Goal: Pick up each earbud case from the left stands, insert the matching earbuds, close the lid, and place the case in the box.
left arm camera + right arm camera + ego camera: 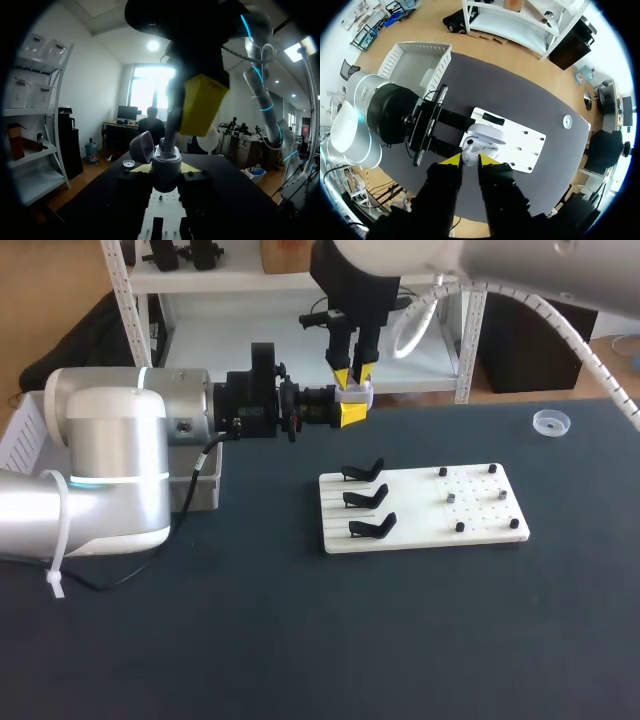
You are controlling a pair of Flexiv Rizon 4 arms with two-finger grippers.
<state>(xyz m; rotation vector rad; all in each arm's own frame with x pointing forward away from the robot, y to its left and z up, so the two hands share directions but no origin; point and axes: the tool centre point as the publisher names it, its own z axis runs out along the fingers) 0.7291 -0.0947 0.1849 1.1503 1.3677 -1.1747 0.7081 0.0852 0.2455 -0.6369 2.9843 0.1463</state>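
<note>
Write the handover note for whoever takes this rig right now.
Left claw: shut on the open earbud case, held above the table.
Right claw: directly over the case's opening; grip unclear.
Done: all three stands are empty, lid is open.
Left: fit the earbuds (one likely in the right claw), shut the lid, put the case in the box.
Whether any are in yet cannot be seen.

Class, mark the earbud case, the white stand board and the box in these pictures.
earbud case (165, 170), left wrist view, its grey body.
white stand board (415, 510), head view, its bare middle.
box (407, 65), right wrist view, its bare floor.
</note>
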